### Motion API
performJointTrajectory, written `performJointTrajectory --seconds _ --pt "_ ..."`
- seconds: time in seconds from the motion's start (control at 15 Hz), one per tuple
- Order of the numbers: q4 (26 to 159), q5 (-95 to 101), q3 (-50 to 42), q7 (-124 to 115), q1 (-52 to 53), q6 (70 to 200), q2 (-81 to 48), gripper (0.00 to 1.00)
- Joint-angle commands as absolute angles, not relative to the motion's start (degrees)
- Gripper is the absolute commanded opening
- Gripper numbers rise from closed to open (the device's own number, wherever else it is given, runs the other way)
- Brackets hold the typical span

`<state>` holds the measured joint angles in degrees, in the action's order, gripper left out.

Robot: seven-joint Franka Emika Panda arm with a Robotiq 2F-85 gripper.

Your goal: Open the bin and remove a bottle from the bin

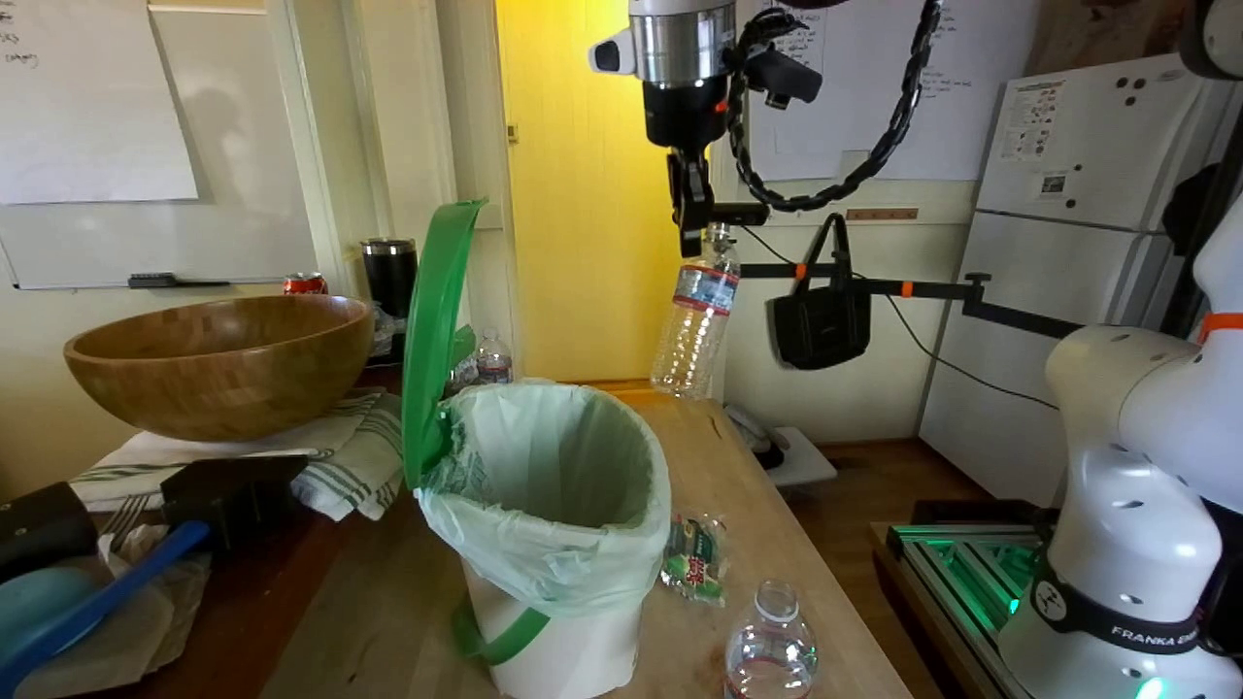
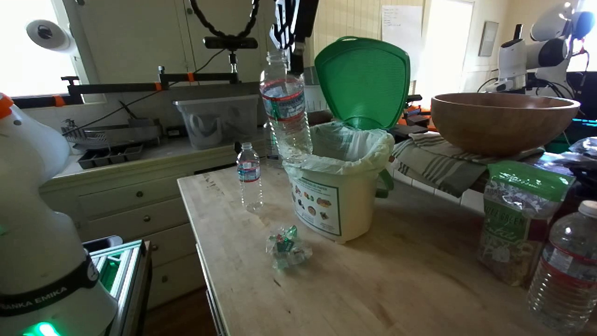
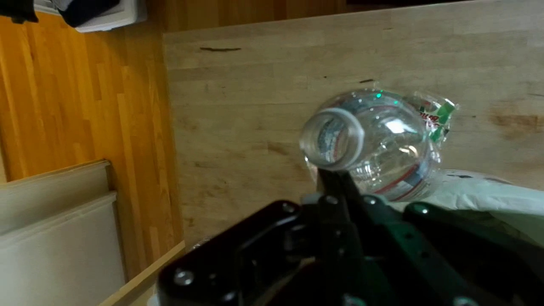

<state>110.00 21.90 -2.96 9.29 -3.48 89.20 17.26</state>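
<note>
The white bin (image 1: 583, 646) stands upright on the table, also in an exterior view (image 2: 336, 205). Its green lid (image 1: 439, 340) stands raised, and the whitish liner (image 2: 343, 163) hangs over the rim. My gripper (image 1: 692, 243) is shut on the clear bottle (image 1: 706, 289) near its open neck. The bottle hangs tilted in the air, with its red and blue label showing in an exterior view (image 2: 285, 105). In the wrist view the bottle (image 3: 391, 136) is above the table beside the liner (image 3: 480, 193). The fingertips (image 3: 338, 174) are close together and partly hidden behind the neck.
A second clear bottle (image 2: 249, 172) stands beside the bin. A crumpled wrapper (image 2: 287, 247) lies on the table by the bin. A wooden bowl (image 1: 223, 359) sits on a towel past the lid. A food bag (image 2: 517, 224) and another bottle (image 2: 564, 275) stand nearby.
</note>
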Motion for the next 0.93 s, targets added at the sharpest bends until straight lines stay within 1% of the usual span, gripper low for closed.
performJointTrajectory --seconds 0.0,0.87 --pt "111.9 26.0 -2.7 9.3 -3.6 87.8 18.1 0.00" --pt "118.9 29.8 -5.8 7.7 -5.8 89.2 16.3 0.00"
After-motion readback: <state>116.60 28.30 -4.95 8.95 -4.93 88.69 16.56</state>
